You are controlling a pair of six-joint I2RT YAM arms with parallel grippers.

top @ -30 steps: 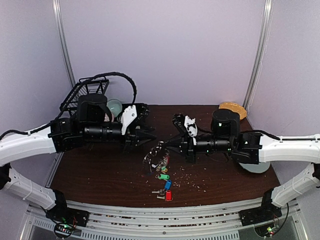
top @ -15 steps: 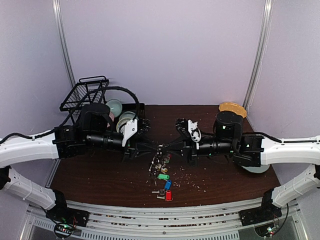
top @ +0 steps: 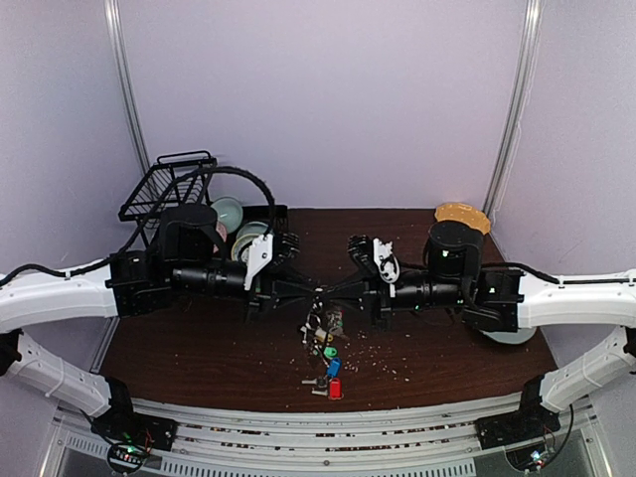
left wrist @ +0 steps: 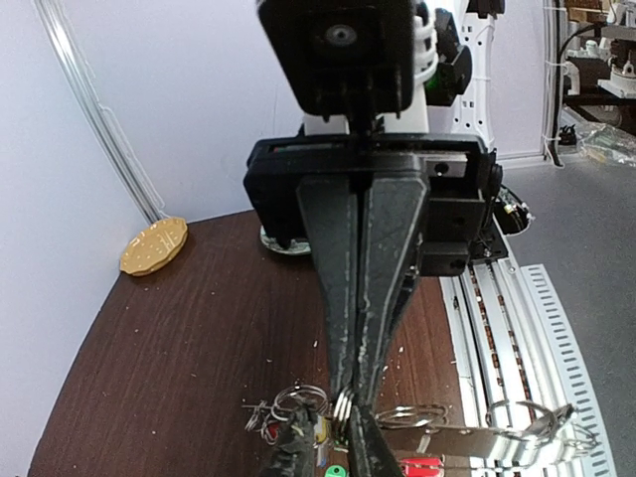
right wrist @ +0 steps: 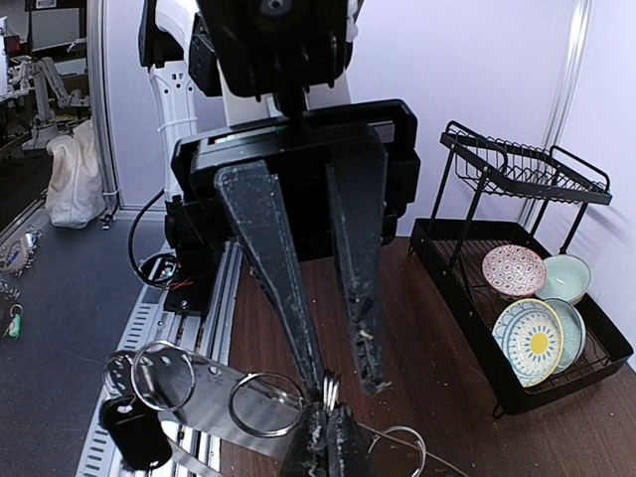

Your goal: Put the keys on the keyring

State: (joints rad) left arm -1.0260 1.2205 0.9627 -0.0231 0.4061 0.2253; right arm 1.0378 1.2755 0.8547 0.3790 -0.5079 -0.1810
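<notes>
Both grippers meet tip to tip above the middle of the brown table (top: 179, 348). From the top camera, the left gripper (top: 311, 290) and the right gripper (top: 325, 291) point at each other, and the keyring (top: 318, 296) sits right where they meet. The right gripper's fingers (left wrist: 360, 298) are pressed together, pinching a small silvery ring of the keyring at their tips, as the left wrist view shows. The left gripper's fingers (right wrist: 288, 298) stand a narrow way apart, their tips at the same ring; whether they actually clamp it cannot be told.

Below the keyring a cluster of keys (top: 320, 330) hangs down toward the table. Further toward the near edge from the keyring lie more keys on the table: one with a green tag (top: 329, 351), one with a blue tag (top: 333, 367) and one with a red tag (top: 335, 389).

Left of the keyring and toward the back wall stands a black wire rack (right wrist: 517, 298). Its lower tray holds several bowls (right wrist: 532, 338) leaning on edge: one patterned red, one pale green, one with a yellow centre. Right of the keyring, at the back corner, lies a yellow-orange plate (top: 462, 216).
</notes>
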